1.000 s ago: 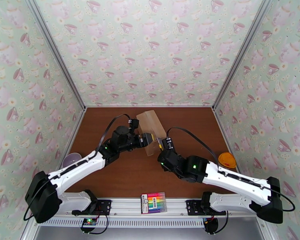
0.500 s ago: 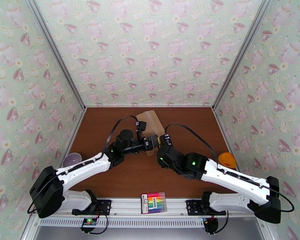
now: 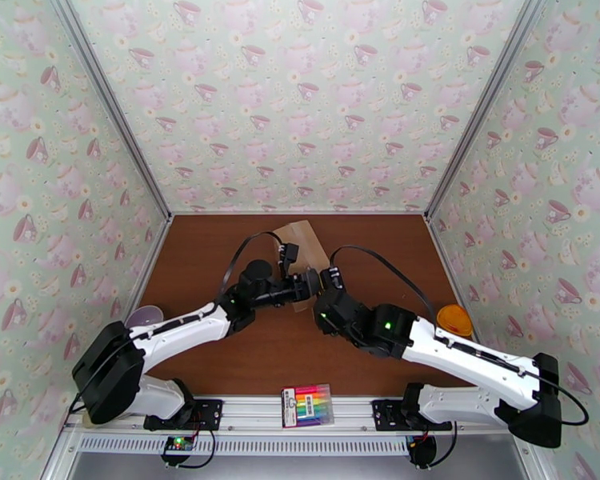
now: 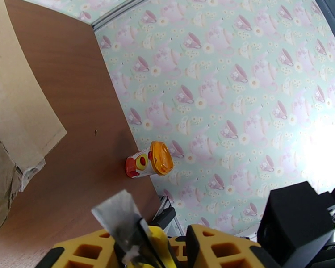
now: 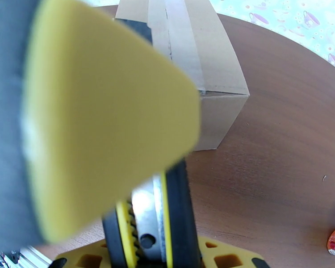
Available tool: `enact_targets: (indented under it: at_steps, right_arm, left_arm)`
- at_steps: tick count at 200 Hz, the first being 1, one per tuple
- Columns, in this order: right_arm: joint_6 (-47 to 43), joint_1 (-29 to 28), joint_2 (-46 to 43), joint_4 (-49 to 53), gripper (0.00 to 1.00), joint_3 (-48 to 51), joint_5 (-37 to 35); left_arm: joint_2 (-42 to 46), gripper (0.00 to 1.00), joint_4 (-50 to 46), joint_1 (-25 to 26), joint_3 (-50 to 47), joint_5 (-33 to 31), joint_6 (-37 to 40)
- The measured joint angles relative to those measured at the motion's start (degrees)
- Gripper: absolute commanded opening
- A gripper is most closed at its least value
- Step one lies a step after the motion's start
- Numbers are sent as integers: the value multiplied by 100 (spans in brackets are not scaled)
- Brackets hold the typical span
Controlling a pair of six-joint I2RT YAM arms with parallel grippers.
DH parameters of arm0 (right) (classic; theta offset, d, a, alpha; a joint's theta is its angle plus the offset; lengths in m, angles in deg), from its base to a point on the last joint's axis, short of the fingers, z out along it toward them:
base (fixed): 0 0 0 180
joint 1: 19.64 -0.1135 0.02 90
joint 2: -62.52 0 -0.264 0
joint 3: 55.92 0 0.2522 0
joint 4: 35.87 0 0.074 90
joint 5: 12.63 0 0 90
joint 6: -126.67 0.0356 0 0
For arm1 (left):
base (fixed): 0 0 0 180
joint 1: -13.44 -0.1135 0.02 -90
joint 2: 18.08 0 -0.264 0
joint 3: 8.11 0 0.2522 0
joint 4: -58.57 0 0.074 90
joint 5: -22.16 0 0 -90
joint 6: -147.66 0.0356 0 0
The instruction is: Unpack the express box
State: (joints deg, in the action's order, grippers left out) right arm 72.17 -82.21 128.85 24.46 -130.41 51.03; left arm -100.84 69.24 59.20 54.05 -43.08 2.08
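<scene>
A marker pack (image 3: 307, 405) lies at the near edge, an orange-lidded cup (image 3: 454, 320) right, a lilac bowl (image 3: 140, 318) left.

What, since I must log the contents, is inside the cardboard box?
Nothing inside shows. In the right wrist view the box has its top shut, with a strip of tape running along the seam, so any contents are covered.

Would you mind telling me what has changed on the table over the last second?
The left gripper moved right over the near part of the express box, its arm stretching out, until it nearly met the right gripper, which had edged up and left toward the box and then held. No grab or release is visible. The box, the marker pack and the orange-lidded cup stayed put.
</scene>
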Motion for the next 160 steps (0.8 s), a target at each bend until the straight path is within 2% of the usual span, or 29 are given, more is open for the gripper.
enact_targets:
  at_steps: [26, 52, 98, 124, 151, 160]
  right_arm:
    - [-22, 31, -7, -4, 0, 0, 2]
    - [-24, 74, -42, -11, 0, 0, 9]
    - [-15, 111, -105, -85, 0, 0, 35]
    - [-17, 120, -120, -109, 0, 0, 68]
    - [-17, 120, -120, -118, 0, 0, 70]
    - [-17, 120, -120, -127, 11, 0, 70]
  left_arm:
    - [-44, 42, 35, 28, 2, 39, -2]
    - [-55, 29, 39, 59, 2, 85, -37]
    - [-55, 14, 289, 72, 24, 133, -216]
    - [-55, 0, 334, 72, 24, 142, -234]
    - [-57, 0, 352, 72, 24, 140, -256]
    - [-66, 0, 372, 72, 24, 140, -256]
